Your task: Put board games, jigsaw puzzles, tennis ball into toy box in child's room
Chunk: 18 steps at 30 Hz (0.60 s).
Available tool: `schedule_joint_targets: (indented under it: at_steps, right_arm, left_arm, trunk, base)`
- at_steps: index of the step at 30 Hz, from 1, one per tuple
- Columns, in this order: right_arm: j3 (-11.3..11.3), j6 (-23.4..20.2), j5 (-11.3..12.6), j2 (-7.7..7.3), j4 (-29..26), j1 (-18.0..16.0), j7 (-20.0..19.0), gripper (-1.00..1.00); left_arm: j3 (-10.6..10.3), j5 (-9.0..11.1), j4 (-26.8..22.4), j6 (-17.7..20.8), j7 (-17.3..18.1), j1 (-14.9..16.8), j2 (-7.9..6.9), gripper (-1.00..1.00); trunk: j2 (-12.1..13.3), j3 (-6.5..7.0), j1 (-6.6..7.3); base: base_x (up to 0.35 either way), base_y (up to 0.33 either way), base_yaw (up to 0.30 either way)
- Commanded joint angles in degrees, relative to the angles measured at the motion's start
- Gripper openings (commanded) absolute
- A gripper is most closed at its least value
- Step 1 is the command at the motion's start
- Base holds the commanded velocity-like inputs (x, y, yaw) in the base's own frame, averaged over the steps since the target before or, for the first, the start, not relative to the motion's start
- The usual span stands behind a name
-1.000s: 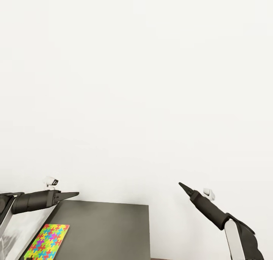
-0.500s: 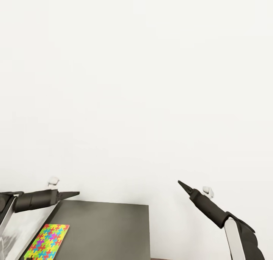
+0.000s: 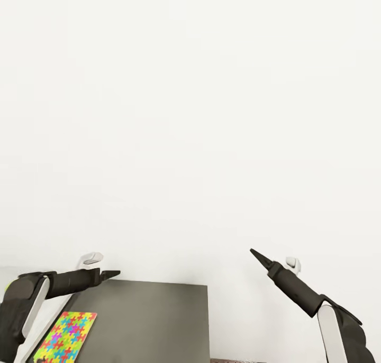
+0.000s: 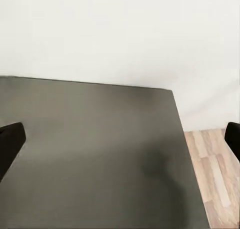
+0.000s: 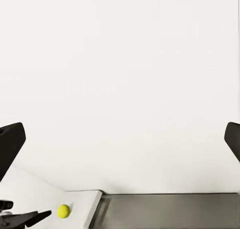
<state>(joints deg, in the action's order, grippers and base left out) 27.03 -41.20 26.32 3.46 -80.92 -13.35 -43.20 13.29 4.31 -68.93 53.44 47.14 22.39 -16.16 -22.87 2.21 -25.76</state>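
White wall ahead, dark table section (image 3: pixel 153 315) below; jigsaw puzzle (image 3: pixel 67 335) near left gripper (image 3: pixel 108 274), fingers apart, likely approaching; right gripper (image 3: pixel 256 254) spread, idle; tennis ball (image 5: pixel 63 211) farther left.

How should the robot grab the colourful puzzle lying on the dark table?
The jigsaw puzzle lies flat on the dark table, so probably by a thin edge. The left gripper is nearest; pinching the edge nearest it, coming down from above, looks best.

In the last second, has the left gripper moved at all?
Yes. In the head view the left gripper has slid toward the right, farther along the back edge of the dark table, which itself hasn't shifted in view.
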Motion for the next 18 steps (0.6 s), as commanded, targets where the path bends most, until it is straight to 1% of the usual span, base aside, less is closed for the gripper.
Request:
schedule_joint_targets:
  at_steps: [1,3,7,11,18]
  right_arm:
    - [0.2,-0.4,0.1,0.05,-0.1,0.1,-0.2,1.0]
    - [0.2,-0.4,0.1,0.05,-0.2,0.2,-0.2,1.0]
    - [0.3,-0.7,0.1,0.0,-0.3,0.4,-0.2,1.0]
    - [0.4,-1.0,0.1,0.02,-0.3,0.5,-0.2,1.0]
    - [0.4,-1.0,0.1,0.0,-0.2,0.5,-0.2,1.0]
  left_arm:
    - [0.0,0.5,0.8,-0.6,-3.3,0.1,0.83,1.0]
    - [0.0,0.5,1.5,-1.4,-5.9,0.1,1.37,1.0]
    - [0.0,0.4,3.0,-2.5,-10.1,0.1,2.03,1.0]
    - [-0.1,0.4,3.9,-3.2,-11.7,0.1,2.2,1.0]
    - [-0.1,0.3,4.3,-4.1,-12.7,0.1,2.21,1.0]
  trunk:
    - [-0.1,-0.11,-0.02]
    - [-0.1,-0.28,-0.02]
    - [-0.1,-0.64,-0.02]
    - [-0.1,-1.01,-0.02]
    - [-0.1,-1.66,-0.02]
  base:
    - [0.0,0.0,0.0]
    - [0.0,0.0,0.0]
    - [0.0,0.0,0.0]
    - [0.0,0.0,0.0]
    - [0.0,0.0,0.0]
